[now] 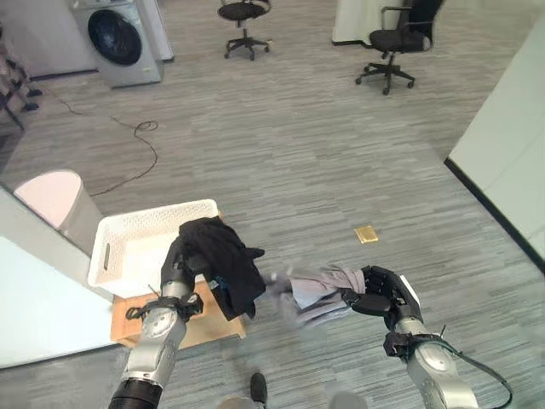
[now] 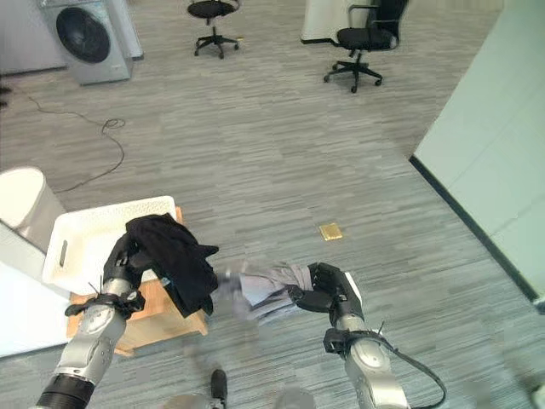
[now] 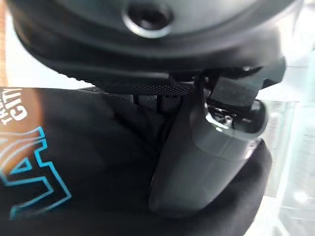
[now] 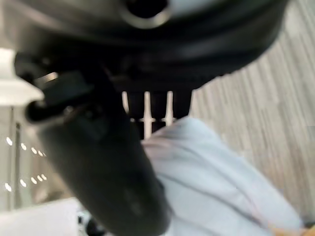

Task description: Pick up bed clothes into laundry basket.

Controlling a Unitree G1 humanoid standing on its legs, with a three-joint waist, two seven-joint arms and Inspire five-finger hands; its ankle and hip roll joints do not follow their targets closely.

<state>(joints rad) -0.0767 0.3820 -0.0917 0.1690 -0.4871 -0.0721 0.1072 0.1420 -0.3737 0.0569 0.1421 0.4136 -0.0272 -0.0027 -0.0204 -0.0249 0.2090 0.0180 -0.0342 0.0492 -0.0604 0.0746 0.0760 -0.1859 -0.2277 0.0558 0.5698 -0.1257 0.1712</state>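
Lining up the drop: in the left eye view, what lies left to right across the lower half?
White laundry basket → left hand → black garment → grey garment → right hand.

Black garment point(image 1: 226, 260) hangs in front of basket point(image 1: 128, 234) rim; rest of basket open.

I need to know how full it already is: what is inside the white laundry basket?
The white laundry basket shows a bare white floor on its left. A black garment, gripped by the left hand, hangs in front of its right rim and hides whatever lies beneath there.
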